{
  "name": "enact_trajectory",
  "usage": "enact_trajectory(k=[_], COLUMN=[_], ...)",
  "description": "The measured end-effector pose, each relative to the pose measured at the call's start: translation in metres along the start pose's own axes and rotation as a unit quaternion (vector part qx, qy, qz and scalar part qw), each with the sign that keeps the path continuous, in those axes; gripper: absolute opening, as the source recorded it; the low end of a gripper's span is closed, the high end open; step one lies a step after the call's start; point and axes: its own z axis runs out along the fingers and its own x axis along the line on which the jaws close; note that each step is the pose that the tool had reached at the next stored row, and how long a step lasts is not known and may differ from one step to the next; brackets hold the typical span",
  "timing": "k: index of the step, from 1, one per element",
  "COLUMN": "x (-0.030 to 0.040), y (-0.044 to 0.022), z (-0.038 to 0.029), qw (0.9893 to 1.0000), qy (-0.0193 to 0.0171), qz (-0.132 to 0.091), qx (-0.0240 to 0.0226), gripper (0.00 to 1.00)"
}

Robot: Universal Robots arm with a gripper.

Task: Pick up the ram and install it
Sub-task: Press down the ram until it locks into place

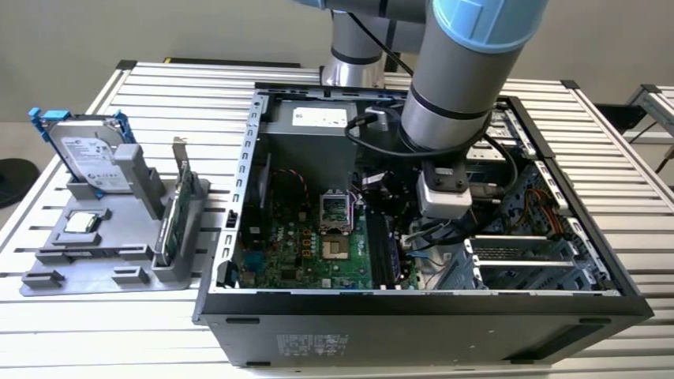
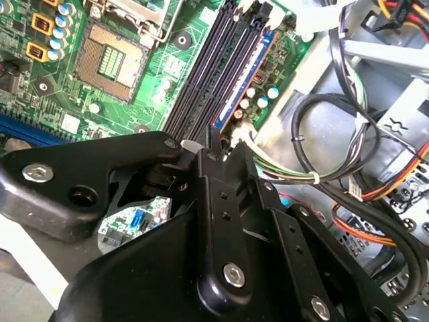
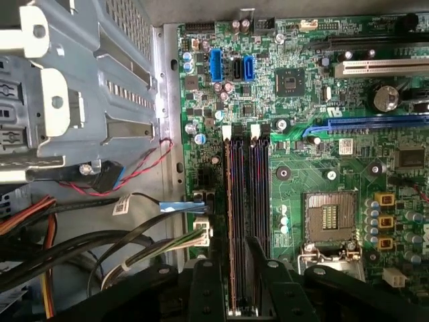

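The ram (image 2: 242,84) stands on edge among the black memory slots (image 3: 247,201) of the green motherboard (image 1: 305,245), in the slot nearest the drive-cage side. In the second wrist view its blue edge with a white label runs straight out ahead of the jaws, its near end tucked between them. Whether it is fully seated I cannot tell, since the black linkage hides that end.

The gripper (image 2: 216,144) reaches down into the open computer case (image 1: 421,304), its black fingers (image 2: 224,201) drawn in close on either side of the stick's near end. They appear clamped on the ram, though the contact itself is poorly shown. In the first wrist view the gripper (image 3: 242,295) sits right over the slot ends, with the rows running away from the jaws.

Just to one side of the jaws lies the empty processor socket (image 3: 328,216) with its metal frame. To the other side are bundled black, orange and white cables (image 2: 348,168) and the grey sheet-metal drive cage (image 3: 87,87).

Well apart from the jaws, outside the case at the exterior view's left, a grey holder (image 1: 116,253) on the slatted table (image 1: 632,347) carries a silver hard drive (image 1: 93,160), a small chip (image 1: 82,223) and an upright green card (image 1: 179,209).
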Motion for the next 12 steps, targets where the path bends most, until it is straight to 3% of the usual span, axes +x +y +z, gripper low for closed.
enact_trajectory(k=[12], x=[0.0], y=[0.0], z=[-0.0001], qw=[1.0], qy=[-0.0002], qz=[0.0], qx=[0.0009], gripper=[0.0])
